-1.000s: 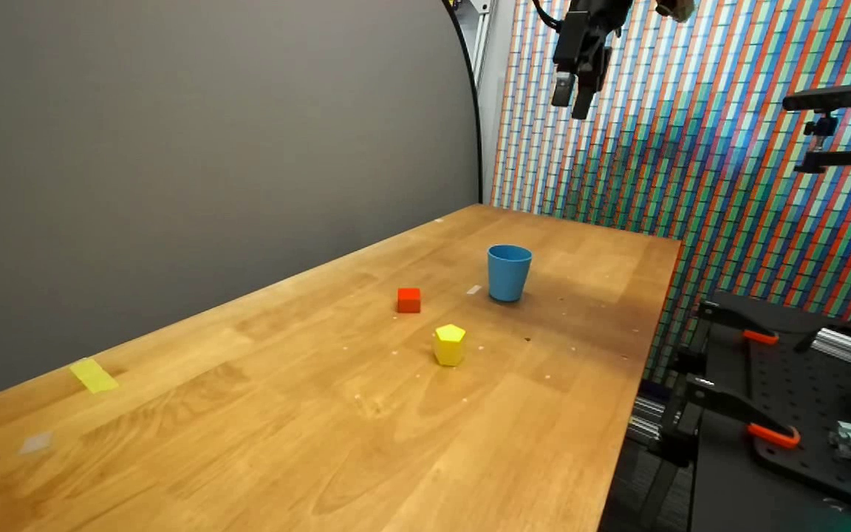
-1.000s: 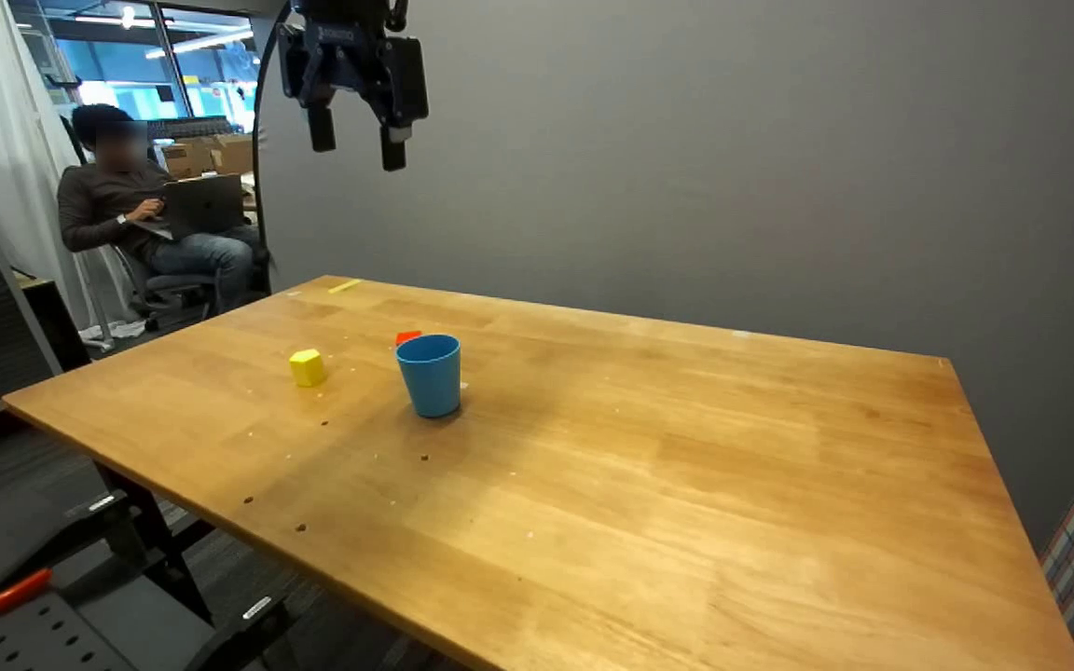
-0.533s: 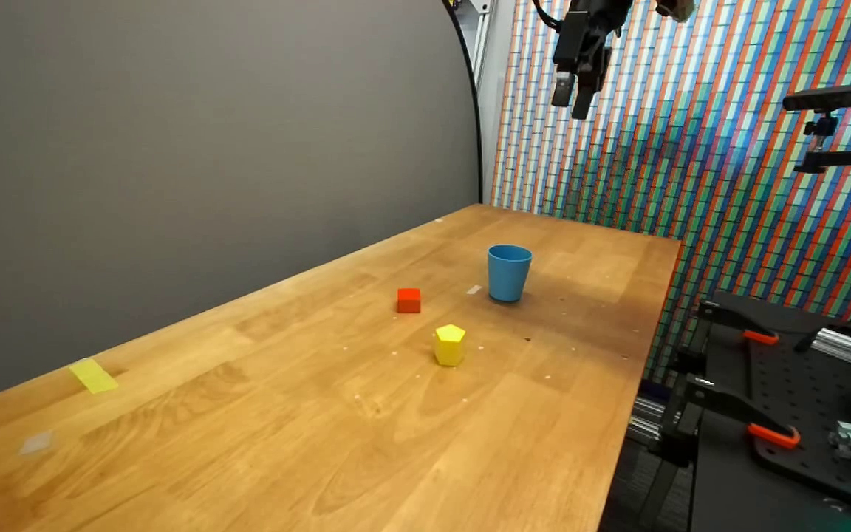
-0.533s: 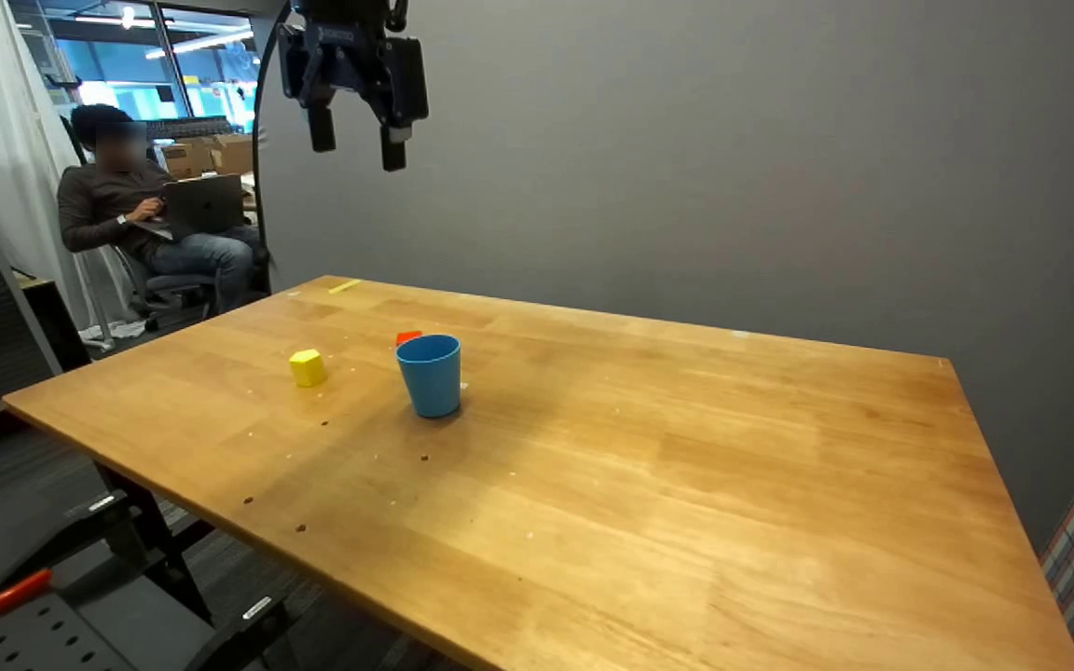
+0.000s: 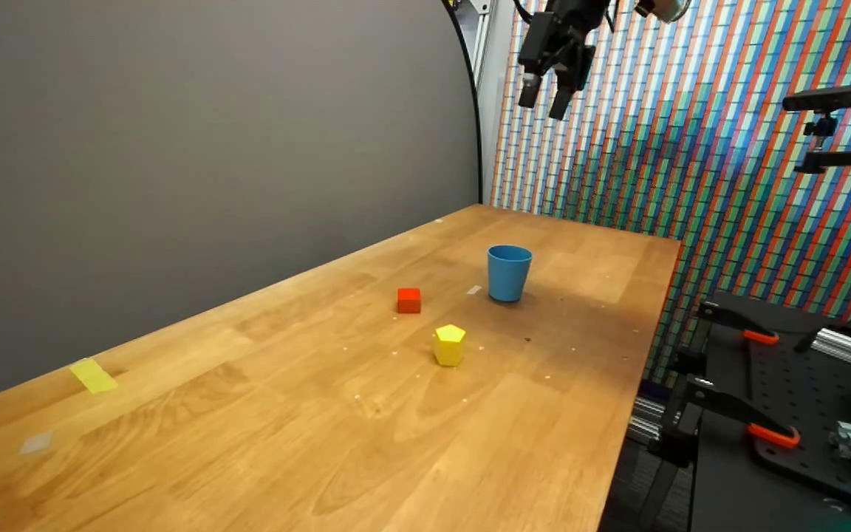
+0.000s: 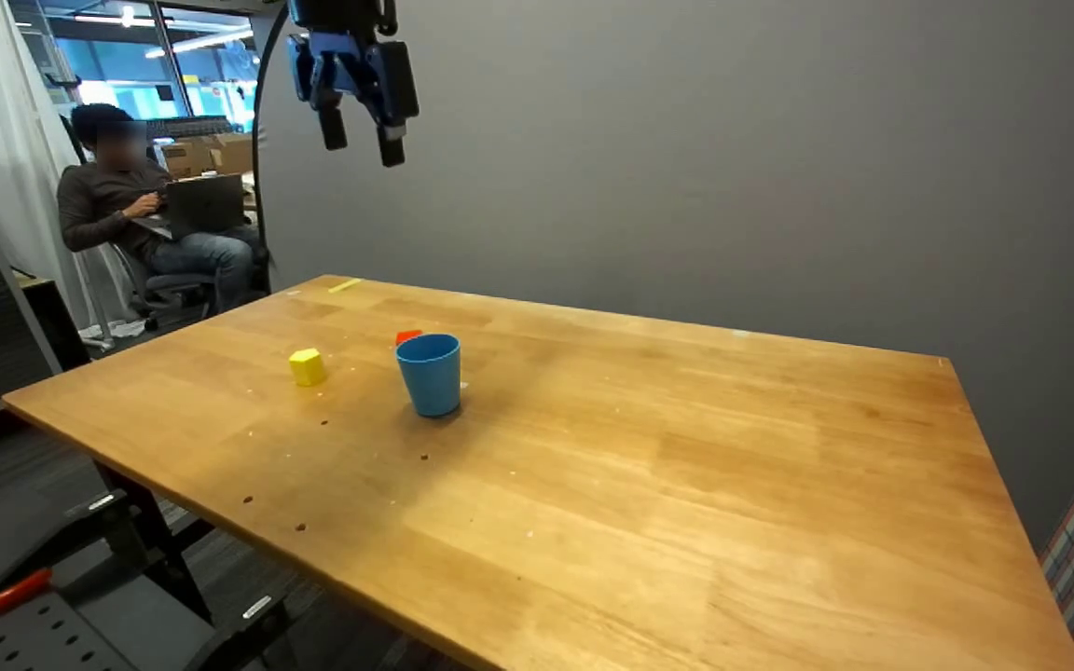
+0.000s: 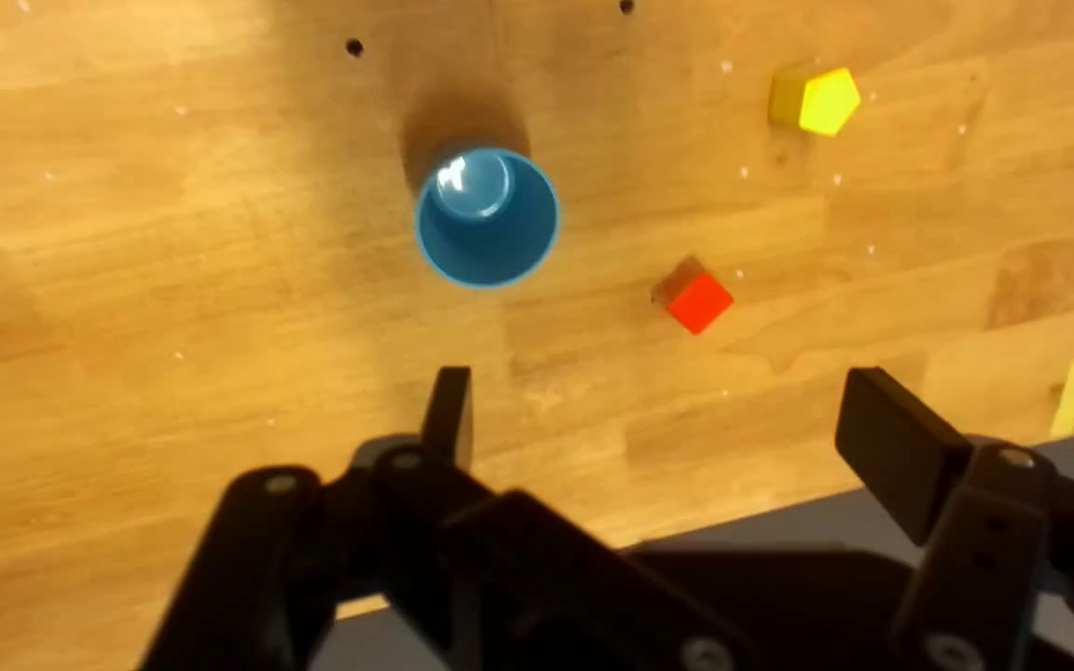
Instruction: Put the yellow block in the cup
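Observation:
The yellow block [image 5: 449,346] stands on the wooden table in both exterior views [image 6: 307,368]. It has a pentagonal top and shows at the upper right of the wrist view [image 7: 826,101]. The blue cup [image 5: 508,273] stands upright near it, also in an exterior view [image 6: 431,376]. In the wrist view the cup [image 7: 488,244] is seen from above and its inside is empty. My gripper [image 5: 544,103] is open and empty, high above the table. It also shows in an exterior view [image 6: 364,145] and at the bottom of the wrist view [image 7: 656,401].
A small red block [image 5: 408,301] lies near the cup and the yellow block; in an exterior view the cup partly hides it [image 6: 407,337]. A flat yellow tape piece [image 5: 94,375] lies at the table's edge. A grey partition [image 6: 686,168] stands behind the table [image 6: 733,485].
In the last half second my gripper has shifted and tilted slightly, leftward in an exterior view, staying high and open. The block and cup have not moved.

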Motion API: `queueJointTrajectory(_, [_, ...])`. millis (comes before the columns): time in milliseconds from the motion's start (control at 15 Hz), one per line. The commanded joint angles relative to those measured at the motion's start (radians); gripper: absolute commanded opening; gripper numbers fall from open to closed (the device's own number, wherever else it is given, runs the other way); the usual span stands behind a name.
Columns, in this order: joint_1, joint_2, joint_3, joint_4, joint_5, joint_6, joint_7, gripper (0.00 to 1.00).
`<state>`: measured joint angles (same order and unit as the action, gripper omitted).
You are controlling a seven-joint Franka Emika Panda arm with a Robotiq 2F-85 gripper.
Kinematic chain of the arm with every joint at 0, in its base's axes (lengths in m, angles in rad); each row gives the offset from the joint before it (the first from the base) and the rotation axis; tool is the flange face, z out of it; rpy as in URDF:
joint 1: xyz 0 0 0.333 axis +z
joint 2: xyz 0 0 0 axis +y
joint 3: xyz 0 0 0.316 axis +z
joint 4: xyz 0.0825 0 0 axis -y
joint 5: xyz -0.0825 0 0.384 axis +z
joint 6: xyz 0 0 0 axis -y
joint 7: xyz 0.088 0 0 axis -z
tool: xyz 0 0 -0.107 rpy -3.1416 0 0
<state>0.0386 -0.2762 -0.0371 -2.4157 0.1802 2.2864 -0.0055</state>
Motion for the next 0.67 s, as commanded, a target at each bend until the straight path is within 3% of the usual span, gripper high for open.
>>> queueJointTrajectory(0, [0.023,0.082,0.116,0.033,-0.032,0.187,0.185,1.0])
queueJointTrajectory(333, [0.03,0.242,0.242,0.079,-0.257,0.304,0.473,1.0])
queueJointTrajectory(600, [0.075,0.339,0.242,0.114,-0.395,0.278,0.642,1.0])
